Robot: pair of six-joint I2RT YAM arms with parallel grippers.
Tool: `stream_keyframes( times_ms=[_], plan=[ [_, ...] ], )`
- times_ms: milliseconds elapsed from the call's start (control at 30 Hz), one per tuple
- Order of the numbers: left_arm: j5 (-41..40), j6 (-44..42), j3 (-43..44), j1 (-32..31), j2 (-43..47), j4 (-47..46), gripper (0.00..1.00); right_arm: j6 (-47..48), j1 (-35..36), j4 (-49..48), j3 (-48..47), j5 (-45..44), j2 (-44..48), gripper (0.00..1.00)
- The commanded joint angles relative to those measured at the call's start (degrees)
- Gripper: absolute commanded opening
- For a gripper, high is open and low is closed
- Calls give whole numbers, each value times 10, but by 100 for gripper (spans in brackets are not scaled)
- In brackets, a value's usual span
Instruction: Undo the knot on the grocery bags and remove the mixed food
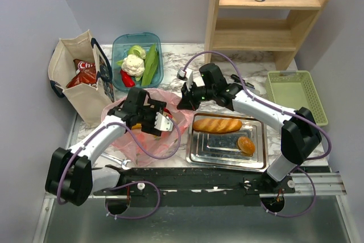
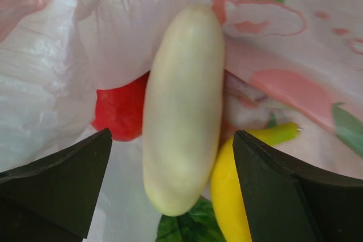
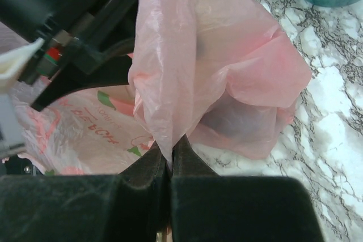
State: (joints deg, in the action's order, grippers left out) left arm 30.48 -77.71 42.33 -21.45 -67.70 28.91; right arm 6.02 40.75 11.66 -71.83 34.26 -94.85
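Near on the right, a metal tray point(image 1: 196, 155) holds a baguette point(image 1: 217, 124) and a bun point(image 1: 246, 144). In the middle of the worktop point(image 1: 173, 61) lies the pink bag point(image 3: 215, 72). The right gripper point(image 3: 170, 154) is pinched tight on a fold of it. The left gripper point(image 2: 172, 140) is in the bag, fingers wide apart, with the pale long vegetable point(image 2: 181, 106) right between them. It lies crossways to the squeeze, so a grab should work. A red food point(image 2: 122, 111) and a banana point(image 2: 232, 196) crowd it. Far off sit a blue tub point(image 1: 136, 34) and the tote point(image 1: 85, 101).
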Motion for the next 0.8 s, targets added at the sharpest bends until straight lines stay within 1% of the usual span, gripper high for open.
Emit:
stream_keyframes(
  times_ms=[0, 233, 267, 300, 333, 433, 500, 567, 667, 767],
  plan=[
    [-58, 22, -6, -21, -42, -114, 89, 5, -5, -9, -1, -15, 16, 1],
    [-124, 36, -20, -54, -111, -173, 91, 6, -7, -8, -2, -25, 12, 1],
    [-126, 38, -20, -57, -112, -170, 89, 6, -8, -7, -1, -25, 12, 1],
    [-123, 43, -19, -58, -109, -166, 86, 6, -9, -7, 0, -25, 12, 1],
    [-119, 50, -17, -58, -101, -158, 79, 6, -10, -7, 2, -25, 12, 1],
    [-90, 74, -7, -57, -58, -113, 52, 5, -12, -7, 4, -26, 12, 1],
    [-54, 91, 5, -56, -13, -70, 40, 4, -13, -7, 5, -33, 12, 1],
    [-18, 113, 14, -57, 35, -34, 35, -1, -15, -12, 9, -43, 12, 1],
    [51, 159, 33, -57, 98, 14, 31, -16, -20, -22, 14, -45, 12, 1],
    [106, 174, 53, -59, 152, 64, 28, -26, -23, -29, 17, -42, 12, 1]
  ],
)
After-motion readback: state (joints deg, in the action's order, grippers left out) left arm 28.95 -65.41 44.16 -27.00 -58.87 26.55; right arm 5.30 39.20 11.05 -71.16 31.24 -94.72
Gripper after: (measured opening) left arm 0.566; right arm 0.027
